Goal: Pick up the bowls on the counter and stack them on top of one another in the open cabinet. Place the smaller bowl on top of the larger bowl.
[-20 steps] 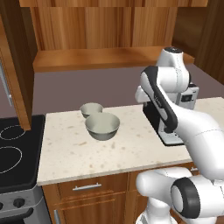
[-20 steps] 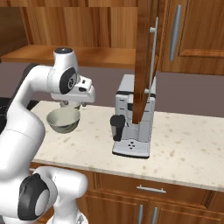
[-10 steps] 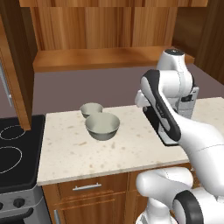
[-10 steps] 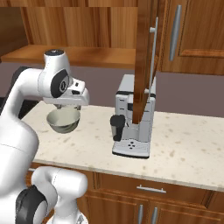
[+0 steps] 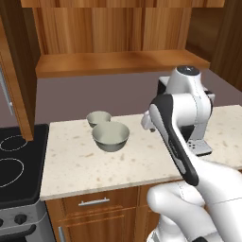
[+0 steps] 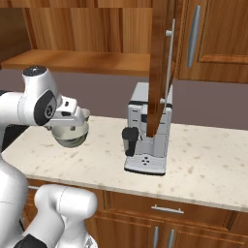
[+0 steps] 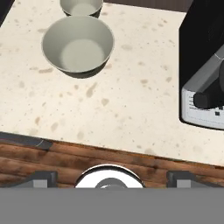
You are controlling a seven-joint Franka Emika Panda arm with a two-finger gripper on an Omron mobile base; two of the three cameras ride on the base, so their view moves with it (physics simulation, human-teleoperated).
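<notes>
**Grey-green bowls wait on the counter as the arm swings in**

Grey-green and pale-rimmed, the larger bowl [image 5: 110, 135] sits on the speckled counter [image 5: 80, 165], with the smaller bowl [image 5: 99, 118] just behind it, their rims close together or touching. Both are empty and upright. The arm has swung its upper joints leftward over the last second, and the hand camera now looks down at both bowls from the counter's front edge. The gripper [image 7: 109, 178] has stayed open; its two dark tips stand wide apart and hold nothing. This reads as the approach to a first pick, with neither bowl lifted yet.

The open cabinet [image 5: 118, 64] above has a bare wooden shelf, so stacking has not begun. A coffee machine [image 6: 146, 130] stands well to the right of the bowls, clear of them. The larger bowl should likely go up first.
</notes>
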